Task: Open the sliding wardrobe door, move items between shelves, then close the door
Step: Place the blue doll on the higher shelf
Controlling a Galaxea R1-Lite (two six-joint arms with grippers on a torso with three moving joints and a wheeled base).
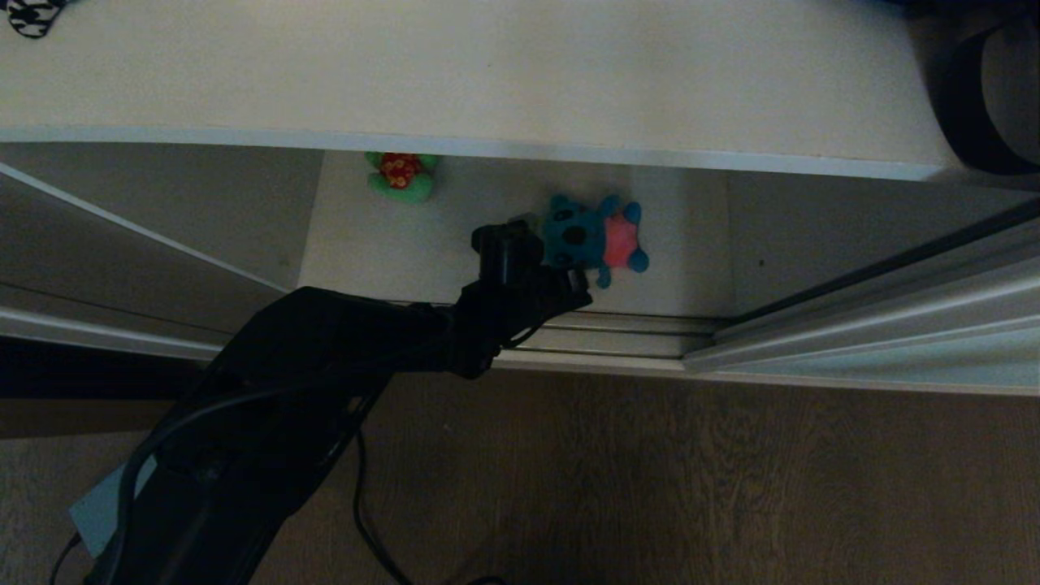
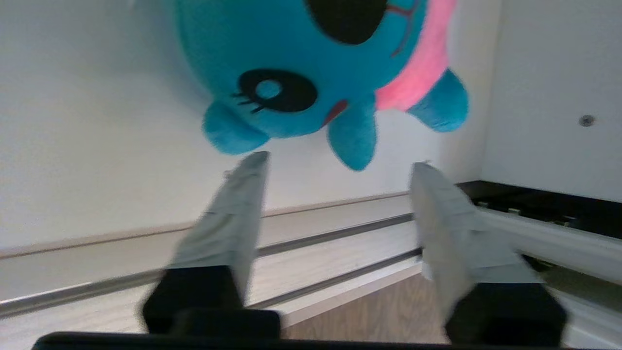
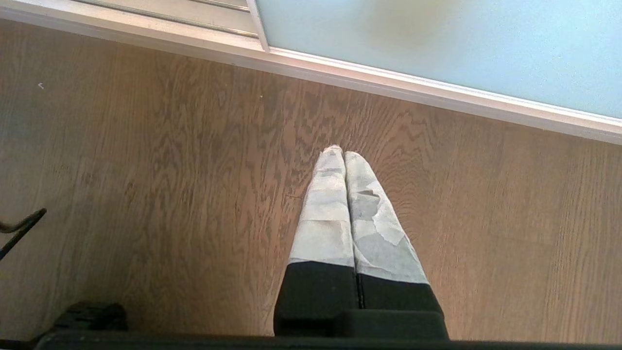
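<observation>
Left gripper [image 2: 337, 165] stands spread, empty, fingertips just short of the blue plush toy with pink back [image 2: 311, 73] lying on the off-white lower shelf board [image 1: 390, 244]. Right gripper [image 3: 344, 154] is pressed closed, empty, over the brown wood-grain floor [image 3: 146, 194].

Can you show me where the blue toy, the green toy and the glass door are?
Blue toy [image 2: 272, 53]: left wrist view, on its face.
Green toy [image 1: 400, 176]: head view, on its body.
Glass door [image 3: 437, 43]: right wrist view, on the pane.

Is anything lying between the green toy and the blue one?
No: in the head view only bare pale shelf separates the green toy from the blue toy.
</observation>
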